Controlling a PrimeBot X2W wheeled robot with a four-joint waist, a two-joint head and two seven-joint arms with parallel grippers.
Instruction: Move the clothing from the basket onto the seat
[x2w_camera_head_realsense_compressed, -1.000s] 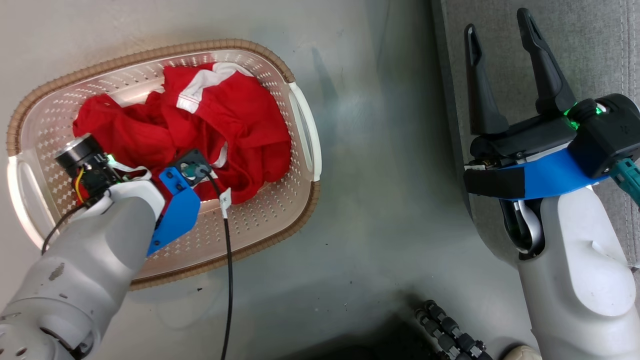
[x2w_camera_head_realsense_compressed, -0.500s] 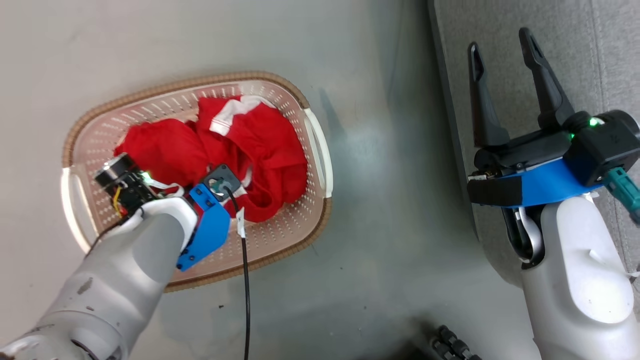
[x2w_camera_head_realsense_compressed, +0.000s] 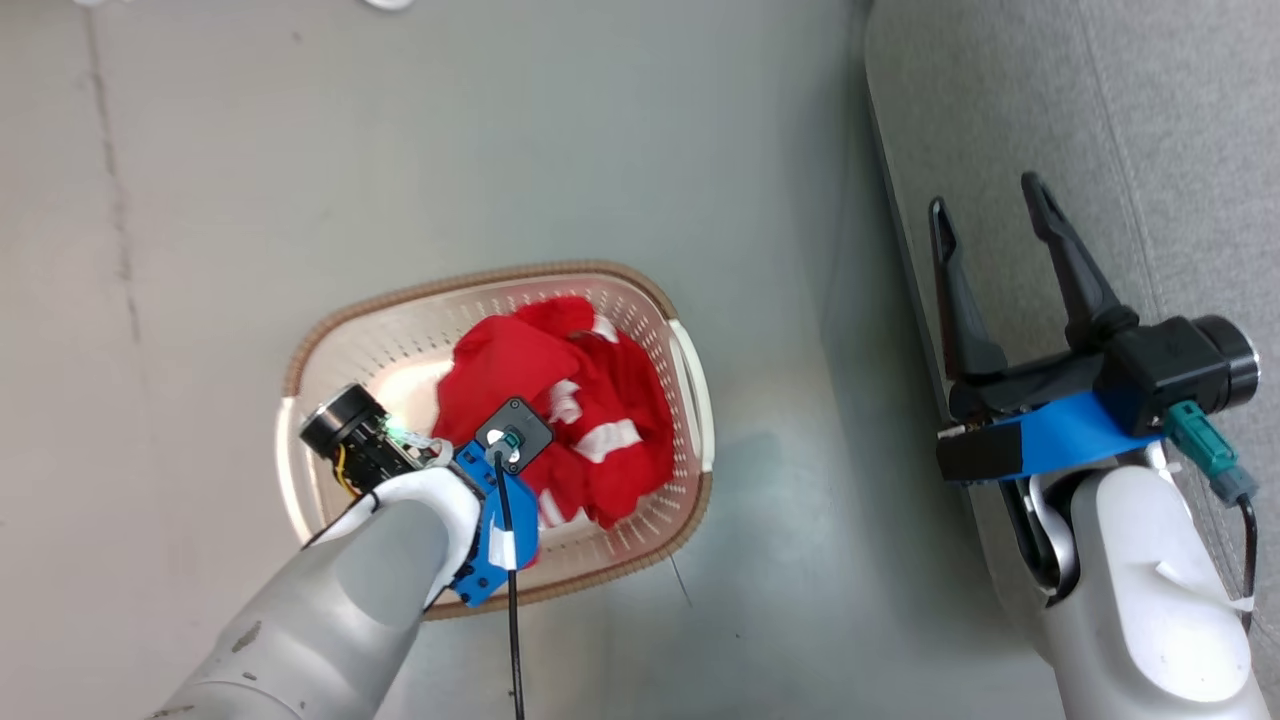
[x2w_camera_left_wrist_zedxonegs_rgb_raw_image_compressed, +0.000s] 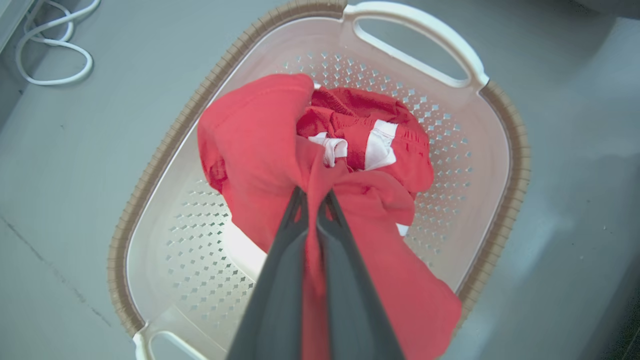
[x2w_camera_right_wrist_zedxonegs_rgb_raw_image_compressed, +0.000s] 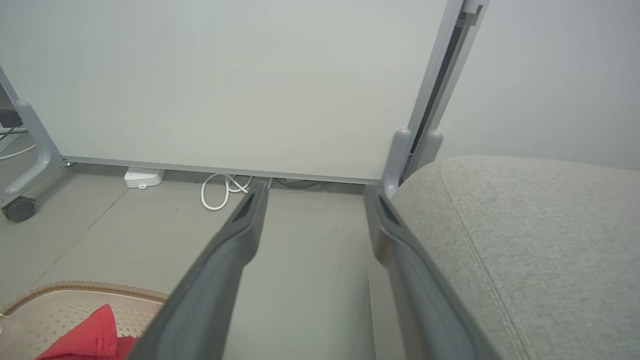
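Note:
The cream basket (x2w_camera_head_realsense_compressed: 325, 350) with its brown rim stands on the grey floor. Red clothing (x2w_camera_head_realsense_compressed: 510, 360) with white trim is bunched inside it. My left wrist (x2w_camera_head_realsense_compressed: 480, 480) hangs over the heap and hides the fingers. In the left wrist view my left gripper (x2w_camera_left_wrist_zedxonegs_rgb_raw_image_compressed: 314, 194) is shut on a fold of the red clothing (x2w_camera_left_wrist_zedxonegs_rgb_raw_image_compressed: 255, 130), which is drawn up out of the basket (x2w_camera_left_wrist_zedxonegs_rgb_raw_image_compressed: 160, 150). My right gripper (x2w_camera_head_realsense_compressed: 985, 200) stands open and holds nothing, over the edge of the grey seat (x2w_camera_head_realsense_compressed: 1120, 110). The right wrist view shows my right gripper (x2w_camera_right_wrist_zedxonegs_rgb_raw_image_compressed: 315, 192), the seat (x2w_camera_right_wrist_zedxonegs_rgb_raw_image_compressed: 530, 225) and the basket's rim (x2w_camera_right_wrist_zedxonegs_rgb_raw_image_compressed: 75, 287).
Bare grey floor (x2w_camera_head_realsense_compressed: 400, 150) lies between basket and seat. A white cable (x2w_camera_left_wrist_zedxonegs_rgb_raw_image_compressed: 55, 50) is coiled on the floor beyond the basket. In the right wrist view a pale wall panel (x2w_camera_right_wrist_zedxonegs_rgb_raw_image_compressed: 225, 75), a white cable (x2w_camera_right_wrist_zedxonegs_rgb_raw_image_compressed: 220, 192), a power strip (x2w_camera_right_wrist_zedxonegs_rgb_raw_image_compressed: 142, 177) and a caster (x2w_camera_right_wrist_zedxonegs_rgb_raw_image_compressed: 20, 207) stand ahead.
The head camera has pulled back and shifted, so the basket looks smaller and lower. The red fabric has bunched narrower under my left wrist, whose gripper stays shut. The right gripper stays open.

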